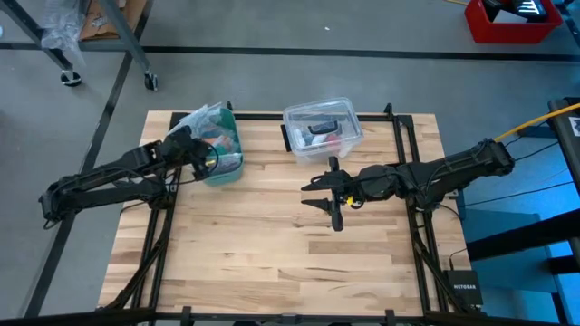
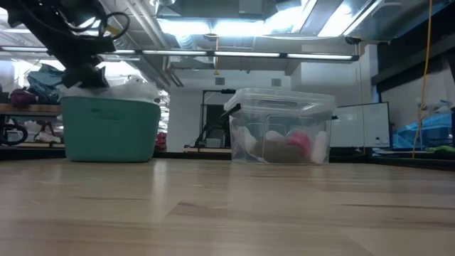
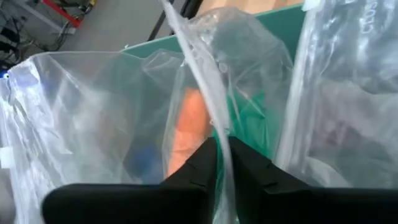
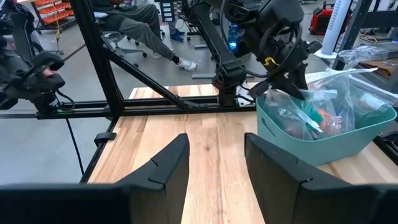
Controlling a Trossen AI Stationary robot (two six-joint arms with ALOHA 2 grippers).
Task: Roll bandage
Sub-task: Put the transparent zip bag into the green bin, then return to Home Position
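Observation:
A teal bin (image 1: 227, 167) at the table's far left holds crumpled clear plastic bags (image 1: 213, 122). My left gripper (image 3: 222, 155) reaches into the bin from the table's left and is shut on one bag. Through the plastic I see an orange item (image 3: 189, 127) and a teal-green patch (image 3: 252, 118). I cannot tell whether that patch is the bandage or the bin's wall. My right gripper (image 1: 310, 192) hovers open over the middle of the table, its fingers (image 4: 168, 165) pointing toward the bin, with nothing between them. My left gripper pinches a raised fold of the clear plastic bag (image 3: 216, 121) between its two fingertips (image 3: 200, 163). It comes slanting down from the table's left, over the bin's rim. The film runs up and away from the fingers as a thin ridge, and the rest of the bag lies in the bin.
A clear lidded plastic box (image 1: 322, 129) with pink and dark contents stands at the far middle of the table. Black frame rails (image 1: 403, 136) run along the far edge and both sides. The near half of the wooden tabletop (image 1: 290, 263) is bare.

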